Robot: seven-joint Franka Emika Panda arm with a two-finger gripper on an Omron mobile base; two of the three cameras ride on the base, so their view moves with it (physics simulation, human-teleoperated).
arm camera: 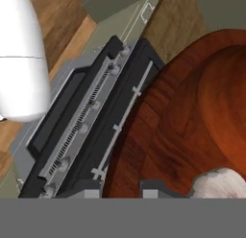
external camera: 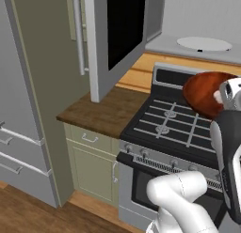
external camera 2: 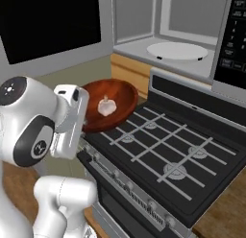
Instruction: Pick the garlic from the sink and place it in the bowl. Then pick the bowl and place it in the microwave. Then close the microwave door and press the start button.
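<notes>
Currently, the microwave (external camera 2: 192, 35) sits at the 12 to 1 o'clock region of the right base view, with its white turntable plate (external camera 2: 177, 51) visible on the pale interior floor and the dark button panel (external camera 2: 233, 30) at 2 o'clock. The microwave door (external camera: 115, 37) stands swung open at 11 o'clock in the left base view, black window facing right. The gas stove (external camera 2: 168, 150) occupies the centre to 5 o'clock, its knob row (arm camera: 81, 129) along the front edge. The wooden counter (external camera: 106, 112) lies at 9 o'clock of the stove in the left base view. The bowl (external camera 2: 115, 100) is held in the air above the stove's front left corner, tilted. The gripper (arm camera: 125, 194) pinches the bowl's near rim, jaws pressed onto it. The garlic (external camera 2: 106, 106) rests inside the bowl, near the gripped rim.
</notes>
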